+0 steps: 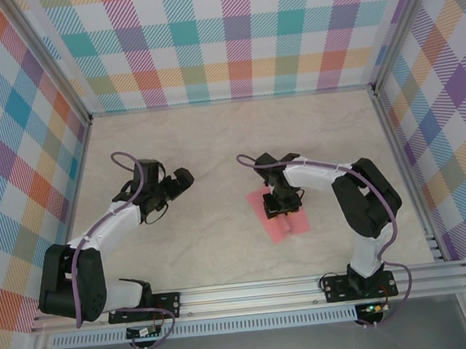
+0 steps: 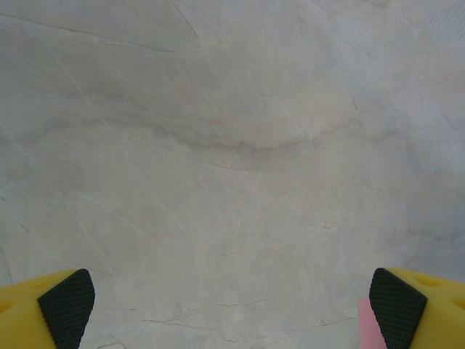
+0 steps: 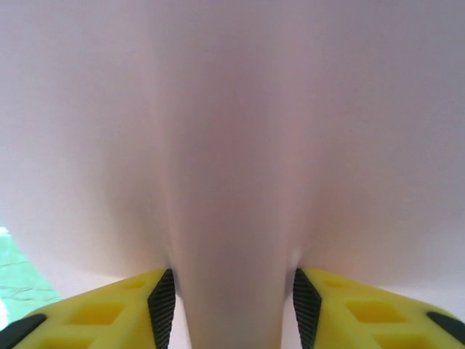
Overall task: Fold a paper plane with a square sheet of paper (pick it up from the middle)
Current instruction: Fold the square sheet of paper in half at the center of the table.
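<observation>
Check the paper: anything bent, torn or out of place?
The paper bulges into a ridge between the pads of the right gripper, squeezed from both sides. That suits a pickup from the middle. No tear visible; it lies skewed to the table edge.

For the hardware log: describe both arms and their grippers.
Left arm and right arm: black joints, white links, a purple cable along each. Fingers are yellow with black cross-hatched pads.
</observation>
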Motion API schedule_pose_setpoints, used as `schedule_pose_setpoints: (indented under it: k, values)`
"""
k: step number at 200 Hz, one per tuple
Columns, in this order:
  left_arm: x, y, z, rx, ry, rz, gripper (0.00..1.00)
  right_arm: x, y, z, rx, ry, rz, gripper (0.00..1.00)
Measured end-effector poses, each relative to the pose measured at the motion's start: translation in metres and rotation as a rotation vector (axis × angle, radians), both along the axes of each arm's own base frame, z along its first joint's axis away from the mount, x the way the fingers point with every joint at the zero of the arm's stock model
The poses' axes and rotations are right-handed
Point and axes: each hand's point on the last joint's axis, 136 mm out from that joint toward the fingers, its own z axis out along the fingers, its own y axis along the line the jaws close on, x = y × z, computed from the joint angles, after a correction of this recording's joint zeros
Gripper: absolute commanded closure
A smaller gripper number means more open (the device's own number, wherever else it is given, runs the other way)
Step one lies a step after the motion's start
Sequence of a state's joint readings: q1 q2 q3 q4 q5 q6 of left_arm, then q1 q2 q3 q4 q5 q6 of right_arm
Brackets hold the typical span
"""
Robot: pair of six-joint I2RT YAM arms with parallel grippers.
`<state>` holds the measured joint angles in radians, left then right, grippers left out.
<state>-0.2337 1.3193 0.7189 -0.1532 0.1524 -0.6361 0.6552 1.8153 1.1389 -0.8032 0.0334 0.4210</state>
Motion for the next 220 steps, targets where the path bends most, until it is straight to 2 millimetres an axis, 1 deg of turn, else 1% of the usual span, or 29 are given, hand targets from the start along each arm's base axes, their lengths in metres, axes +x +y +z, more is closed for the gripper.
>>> schedule_pose_setpoints:
  k: [10,18,38,64,78,94,105,114,127,146,163,178,199,220]
  values:
    - [-0.001,0.000,-0.001,-0.001,0.002,0.000,0.00,0.002,0.006,0.004,0.035,-0.012,-0.015,0.70]
    - [-0.001,0.000,-0.002,-0.003,0.004,0.000,0.00,0.005,0.013,0.010,0.075,-0.022,-0.024,0.73]
    - [-0.002,-0.002,-0.005,-0.011,0.001,-0.001,0.01,0.010,0.036,0.028,0.206,-0.050,-0.034,0.77]
    - [-0.005,-0.007,-0.006,-0.033,0.002,-0.018,0.04,0.012,0.070,0.056,0.435,-0.072,-0.033,0.78]
    - [-0.005,-0.013,-0.006,-0.052,-0.006,-0.031,0.06,0.009,0.084,0.068,0.543,-0.071,-0.026,0.78]
    - [-0.005,-0.019,-0.005,-0.078,-0.019,-0.048,0.09,0.004,0.094,0.077,0.635,-0.063,-0.022,0.76]
    - [-0.006,-0.024,-0.005,-0.094,-0.026,-0.059,0.10,0.003,0.098,0.080,0.670,-0.057,-0.019,0.75]
    - [-0.007,-0.028,-0.005,-0.110,-0.030,-0.069,0.10,0.003,0.100,0.079,0.679,-0.054,-0.023,0.74]
    - [-0.009,-0.034,-0.005,-0.129,-0.039,-0.084,0.11,0.004,0.100,0.077,0.676,-0.051,-0.032,0.69]
    - [-0.012,-0.046,-0.004,-0.154,-0.050,-0.111,0.13,0.007,0.097,0.065,0.643,-0.052,-0.049,0.63]
    - [-0.015,-0.058,-0.002,-0.170,-0.061,-0.140,0.13,0.008,0.090,0.048,0.588,-0.052,-0.073,0.59]
    - [-0.016,-0.065,0.001,-0.180,-0.074,-0.156,0.13,0.008,0.081,0.038,0.539,-0.059,-0.089,0.56]
    - [-0.017,-0.072,0.002,-0.189,-0.076,-0.168,0.13,0.011,0.072,0.031,0.484,-0.085,-0.103,0.50]
    - [-0.019,-0.078,-0.003,-0.189,-0.067,-0.182,0.13,0.015,0.064,0.027,0.436,-0.115,-0.111,0.47]
